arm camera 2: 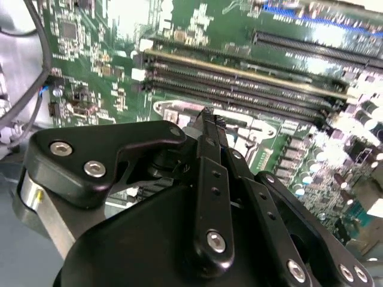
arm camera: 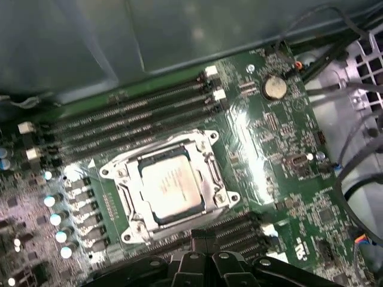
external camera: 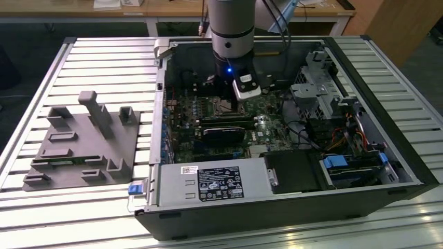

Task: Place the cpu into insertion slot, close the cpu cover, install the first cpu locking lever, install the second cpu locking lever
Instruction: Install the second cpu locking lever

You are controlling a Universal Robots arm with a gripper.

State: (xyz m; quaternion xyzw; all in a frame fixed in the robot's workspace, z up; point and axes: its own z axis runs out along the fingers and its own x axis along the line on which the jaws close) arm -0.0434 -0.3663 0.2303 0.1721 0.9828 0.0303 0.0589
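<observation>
**One cpu seated; lever state unconfirmed: risk notes**

In the first wrist view the cpu [arm camera: 170,185] is seen lying flat in the insertion slot [arm camera: 127,206]. The cpu cover [arm camera: 209,170] is down around it, so that the silvery top shows through the window. Whether either locking lever is hooked cannot be told.

The end effector [arm camera 2: 207,116] is held low over the green motherboard [arm camera: 269,155], near the slot's edge and beside the long memory slots [arm camera: 137,116]. Its fingers are drawn close together, and nothing is seen between them. The whole computer case [external camera: 277,207] lies open on the slatted desk [external camera: 104,52].

Risks judged from this position:
- A thin lever could be missed or could slip off the narrow fingertips, then spring back and leave the cover unclamped.
- If force were applied off the lever's line, the cover could be lifted or skewed and the cpu shifted on its contacts.
- Small board parts or the memory slot latches could be struck by the fingertips, since clearance there looks tight.
</observation>
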